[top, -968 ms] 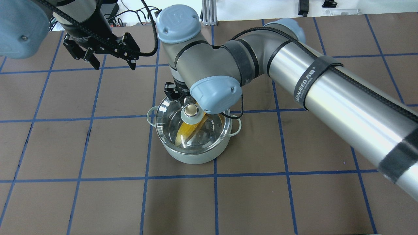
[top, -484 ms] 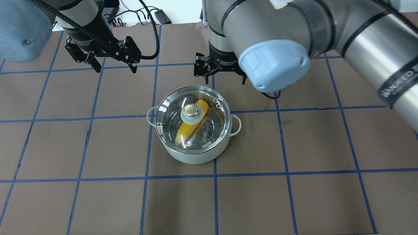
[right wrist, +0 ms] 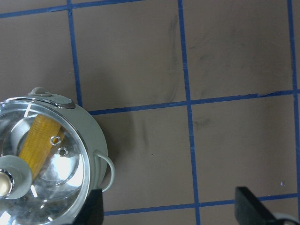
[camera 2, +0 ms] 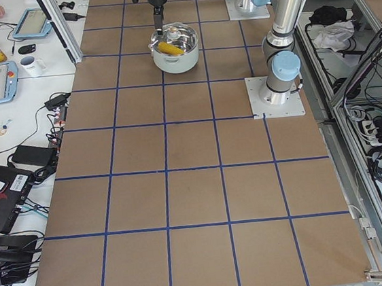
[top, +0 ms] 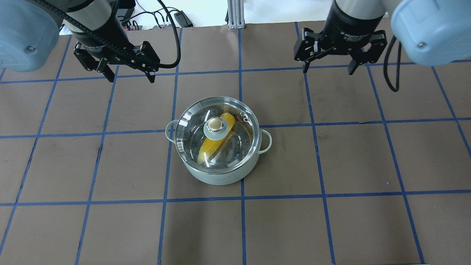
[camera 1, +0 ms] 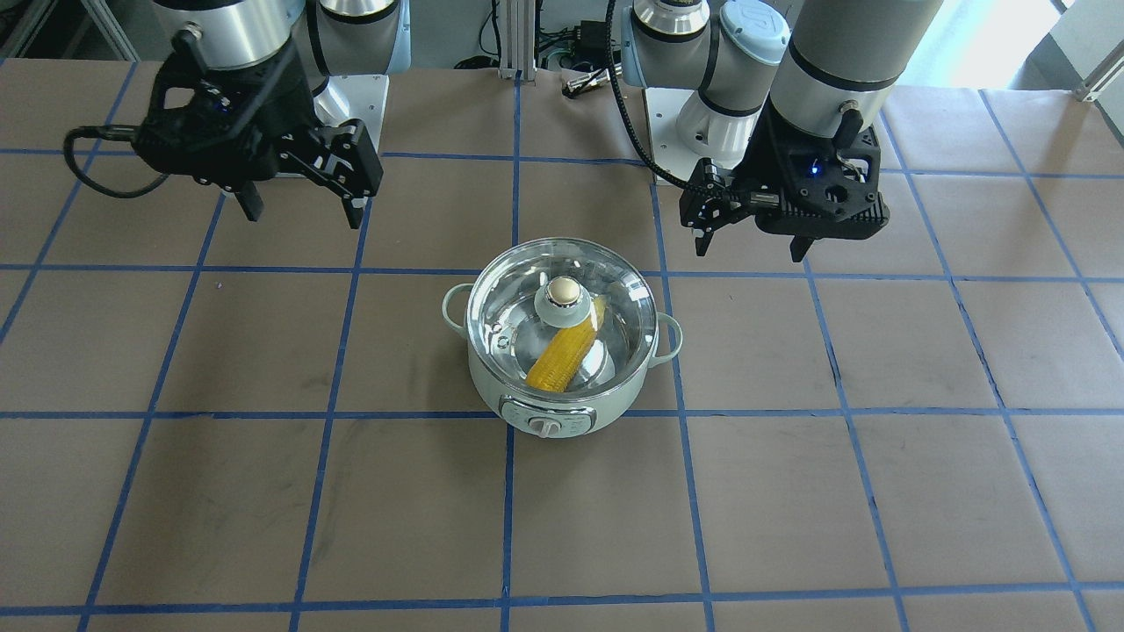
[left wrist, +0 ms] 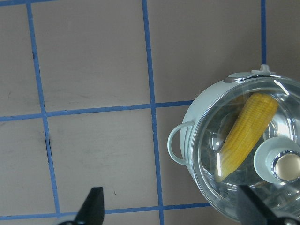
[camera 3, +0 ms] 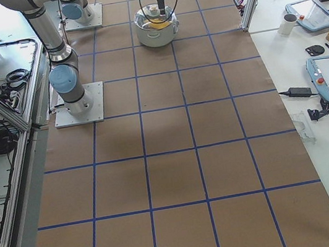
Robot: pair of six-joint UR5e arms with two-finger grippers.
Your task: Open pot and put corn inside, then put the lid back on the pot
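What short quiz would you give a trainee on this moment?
1. True or false: the lid sits on the pot.
2. Where is the corn? A: on the table beside the pot. B: inside the pot, under the glass. C: on top of the lid.
3. Fill in: the left gripper and the right gripper are both ____ and hold nothing.

Key: 1 true; 2 B; 3 open.
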